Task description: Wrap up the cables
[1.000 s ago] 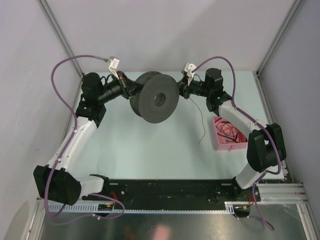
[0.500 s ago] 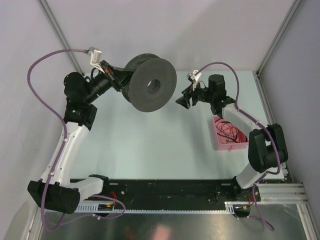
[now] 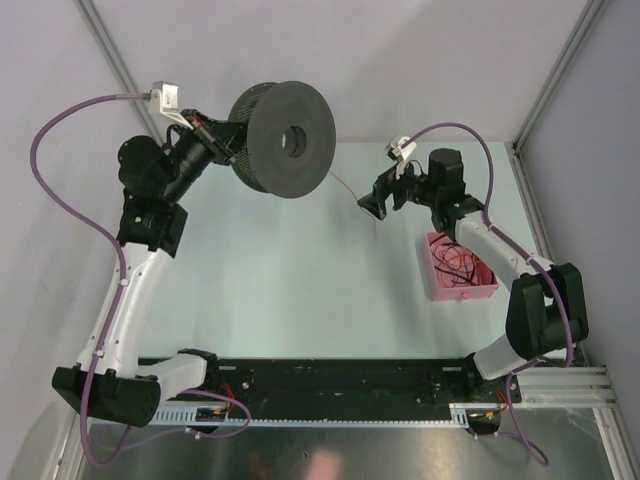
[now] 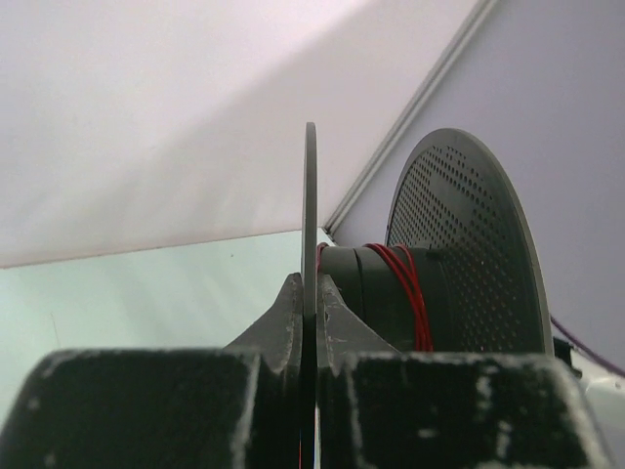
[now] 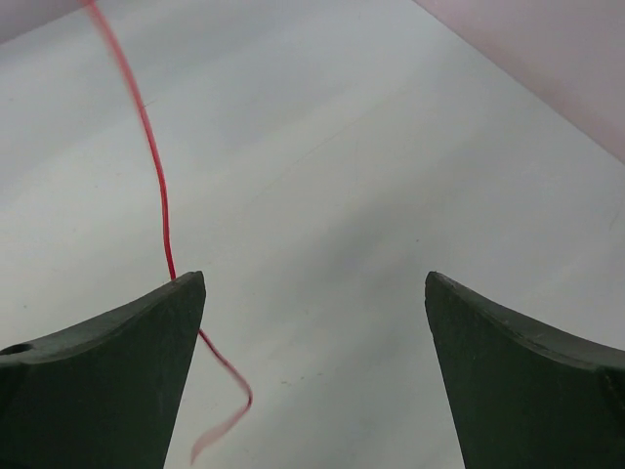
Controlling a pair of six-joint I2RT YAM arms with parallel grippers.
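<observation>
From above, the left arm is seen raised, its left gripper [image 3: 222, 133] clamped on the spool [image 3: 285, 140]. A thin cable [image 3: 345, 187] is strung from there toward the right gripper [image 3: 374, 205], above the pale bench [image 3: 280, 290]. At the left wrist, red cables [image 4: 400, 288] are seen wound just beyond the pinched flange. At the right wrist, the fingers are spread, and the cable is seen running past one fingertip [image 5: 146, 332].

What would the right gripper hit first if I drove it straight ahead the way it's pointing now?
Probably only the table: between the open fingers of the right gripper nothing else shows but the loose end of the red cable. The red cable, running toward the black spool, hangs beside one finger and may get brushed; depth is unclear.
</observation>
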